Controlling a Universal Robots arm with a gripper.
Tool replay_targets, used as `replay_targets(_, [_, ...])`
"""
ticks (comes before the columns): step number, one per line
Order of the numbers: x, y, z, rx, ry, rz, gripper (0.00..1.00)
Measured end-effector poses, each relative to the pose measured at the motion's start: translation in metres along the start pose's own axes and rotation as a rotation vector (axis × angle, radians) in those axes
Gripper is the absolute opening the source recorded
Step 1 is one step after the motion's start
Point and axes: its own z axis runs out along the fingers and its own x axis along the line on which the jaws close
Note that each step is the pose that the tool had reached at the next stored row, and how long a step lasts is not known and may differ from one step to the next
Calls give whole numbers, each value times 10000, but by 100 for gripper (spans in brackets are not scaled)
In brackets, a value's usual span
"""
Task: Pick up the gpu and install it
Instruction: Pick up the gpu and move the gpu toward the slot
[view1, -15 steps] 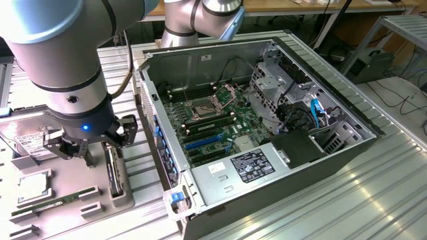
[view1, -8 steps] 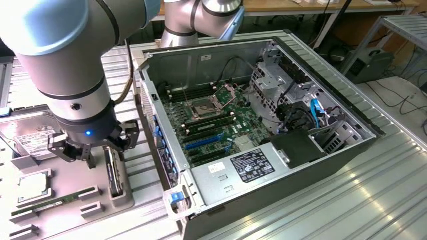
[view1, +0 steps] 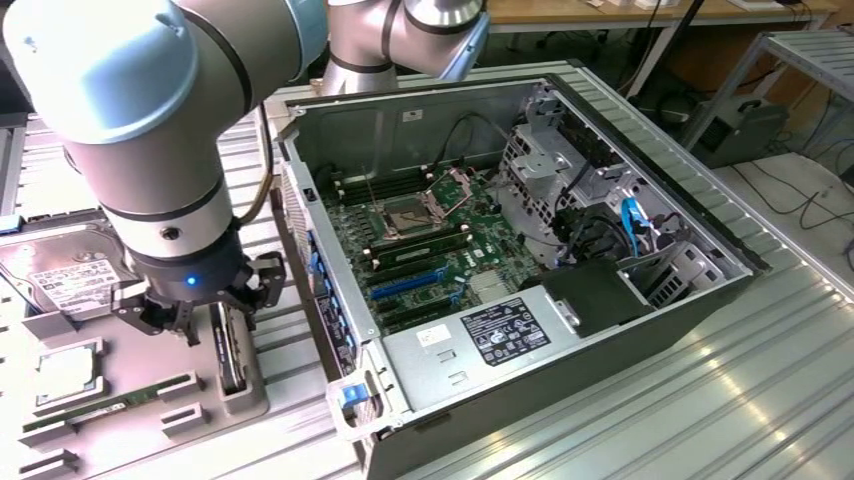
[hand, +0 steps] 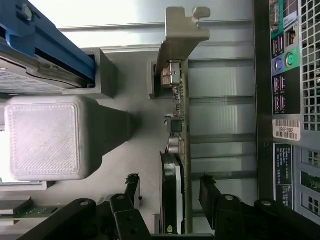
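My gripper is spread, a finger either side of the gpu, which stands on edge in its grey holder beside the open computer case. I judge it wants centring, then squeezing the flat faces, clear of the bracket. The hard drive sits close alongside.

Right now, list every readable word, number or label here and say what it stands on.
"18GF882", last characters uncertain: white barcode sticker on the black computer case's rear panel.
Too small to read: printed label on the silver power supply box; white label on the boxy silver hard drive; dark sticker beside the barcode sticker.
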Motion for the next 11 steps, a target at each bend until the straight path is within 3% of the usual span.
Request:
replay_targets(5, [-3, -4, 85, -8, 19, 0, 60])
replay_targets(11, [-3, -4, 86, -8, 20, 0, 60])
